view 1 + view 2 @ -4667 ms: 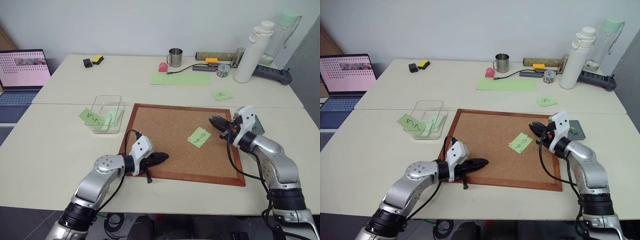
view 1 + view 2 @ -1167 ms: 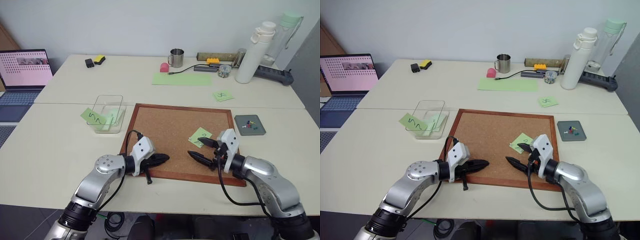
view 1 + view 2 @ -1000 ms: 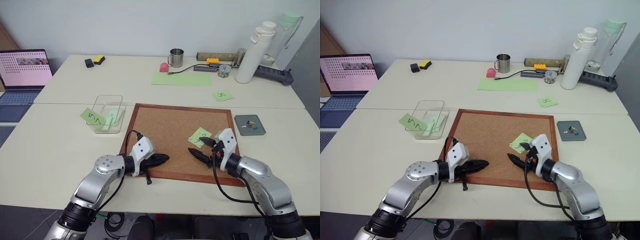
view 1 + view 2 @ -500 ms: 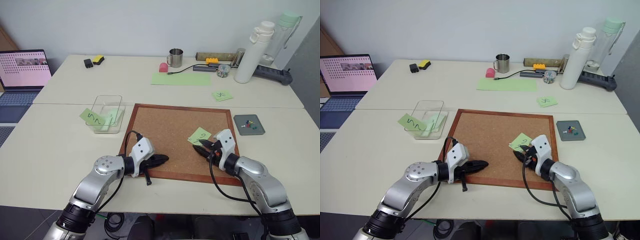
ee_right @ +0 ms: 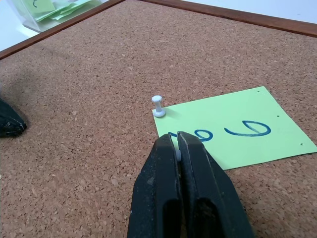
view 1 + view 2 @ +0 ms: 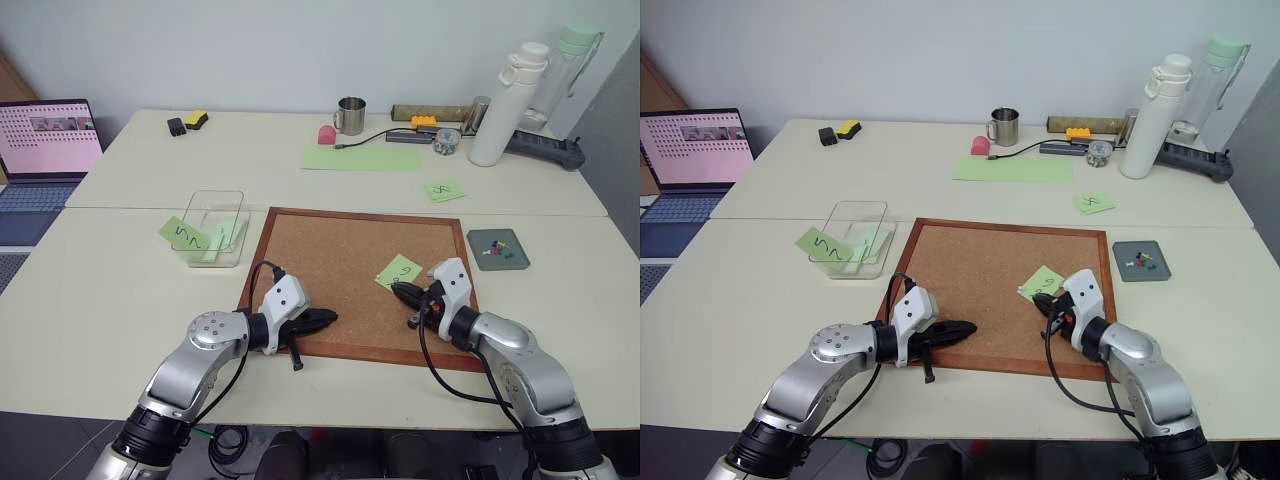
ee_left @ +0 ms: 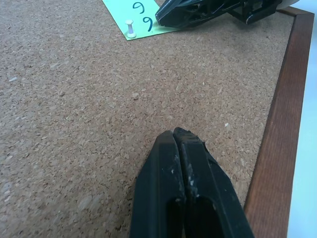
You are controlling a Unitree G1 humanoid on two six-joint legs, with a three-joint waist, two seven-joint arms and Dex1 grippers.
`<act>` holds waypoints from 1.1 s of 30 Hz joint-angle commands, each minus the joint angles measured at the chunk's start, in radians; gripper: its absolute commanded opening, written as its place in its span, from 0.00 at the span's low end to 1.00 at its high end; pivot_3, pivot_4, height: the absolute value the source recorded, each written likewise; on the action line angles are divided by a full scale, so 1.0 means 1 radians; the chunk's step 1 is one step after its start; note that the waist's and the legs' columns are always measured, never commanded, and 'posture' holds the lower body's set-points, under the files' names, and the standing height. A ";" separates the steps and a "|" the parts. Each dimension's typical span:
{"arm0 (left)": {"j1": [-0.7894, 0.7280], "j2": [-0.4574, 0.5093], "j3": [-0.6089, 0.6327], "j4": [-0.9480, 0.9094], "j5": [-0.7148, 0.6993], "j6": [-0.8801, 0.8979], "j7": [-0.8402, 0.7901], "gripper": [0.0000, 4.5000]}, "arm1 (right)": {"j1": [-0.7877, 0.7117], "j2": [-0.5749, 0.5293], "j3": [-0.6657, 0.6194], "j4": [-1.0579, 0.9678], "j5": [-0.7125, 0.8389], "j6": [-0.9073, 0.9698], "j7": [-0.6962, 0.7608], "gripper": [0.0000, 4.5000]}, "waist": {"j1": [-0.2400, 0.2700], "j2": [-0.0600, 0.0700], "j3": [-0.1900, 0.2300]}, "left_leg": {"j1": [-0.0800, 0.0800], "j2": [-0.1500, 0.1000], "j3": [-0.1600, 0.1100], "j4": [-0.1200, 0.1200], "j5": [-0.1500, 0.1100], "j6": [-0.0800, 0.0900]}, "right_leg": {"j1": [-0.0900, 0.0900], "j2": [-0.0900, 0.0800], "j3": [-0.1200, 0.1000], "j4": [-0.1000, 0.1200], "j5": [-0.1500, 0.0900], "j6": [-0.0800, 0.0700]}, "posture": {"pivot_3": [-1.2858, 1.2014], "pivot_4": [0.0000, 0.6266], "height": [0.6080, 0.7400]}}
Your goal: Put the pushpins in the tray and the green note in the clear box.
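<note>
Black fingers of the right gripper (image 5: 177,141) are pressing together, clenched tight, with their tips sitting over the near edge of the green note (image 5: 237,129). A pale speck is showing between the tips in the right wrist view, and whether it is a pin or only a glint is not coming through. Just beside the tips, a white pushpin (image 5: 157,106) is standing upright at one corner of the note, pinning it to the cork board (image 6: 330,250). The note is lying flat on the right half of the board, with its handwritten mark facing up.

The left gripper (image 7: 178,135) is likewise staying clenched, grasping nothing, and hovering low over the cork near the board's near-left edge, well apart from the note.

Further out, the grey tray (image 6: 510,262) is resting on the table just off the board's right side, and several coloured pushpins (image 6: 493,243) are lying in it; they are showing too small to count. The clear box (image 6: 215,205) is sitting off the board's far-left corner, holding light green notes, while another green note with a squiggle (image 6: 184,235) is leaning against its left wall. In the right wrist view the box is being cut off by the frame's corner.
</note>
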State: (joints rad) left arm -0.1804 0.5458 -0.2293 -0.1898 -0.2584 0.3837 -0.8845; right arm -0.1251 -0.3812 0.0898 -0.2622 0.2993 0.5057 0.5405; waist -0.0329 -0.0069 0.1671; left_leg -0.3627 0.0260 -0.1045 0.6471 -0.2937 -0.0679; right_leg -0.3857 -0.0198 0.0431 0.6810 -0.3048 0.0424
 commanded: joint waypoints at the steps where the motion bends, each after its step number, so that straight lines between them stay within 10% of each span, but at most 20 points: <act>1: 0.020 0.036 -0.036 -0.006 0.052 -0.020 -0.018 0.00 | -0.002 0.012 -0.060 -0.147 0.057 -0.027 -0.005 0.01 | -0.001 0.000 0.000 | 0.000 0.000 0.000 0.000 0.000 0.000 | 0.000 0.000 0.000 0.000 0.000 0.000 | 0.52 0.24 1.00; 16: 0.001 0.009 -0.010 0.000 0.009 0.014 -0.008 0.00 | -0.021 0.072 -0.204 -0.153 0.119 0.042 -0.140 0.01 | 0.000 0.000 0.000 | 0.000 0.000 0.000 0.000 0.000 0.000 | 0.000 0.000 0.000 0.000 0.000 0.000 | 0.52 0.24 1.00; 33: -0.002 0.017 -0.011 0.001 0.027 0.003 -0.020 0.00 | -0.267 -0.120 -0.445 0.384 0.048 -0.004 -0.209 0.11 | 0.000 0.002 -0.001 | 0.000 0.000 0.003 0.000 0.000 0.000 | 0.000 0.000 0.002 0.000 0.000 0.000 | 0.52 0.24 1.00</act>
State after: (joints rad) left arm -0.1892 0.5544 -0.2315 -0.1918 -0.2451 0.3834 -0.9052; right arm -0.3465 -0.4809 -0.3340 0.1123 0.3383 0.5373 0.3218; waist -0.0331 -0.0052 0.1664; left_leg -0.3625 0.0260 -0.1015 0.6470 -0.2938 -0.0678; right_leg -0.3862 -0.0200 0.0452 0.6815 -0.3048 0.0422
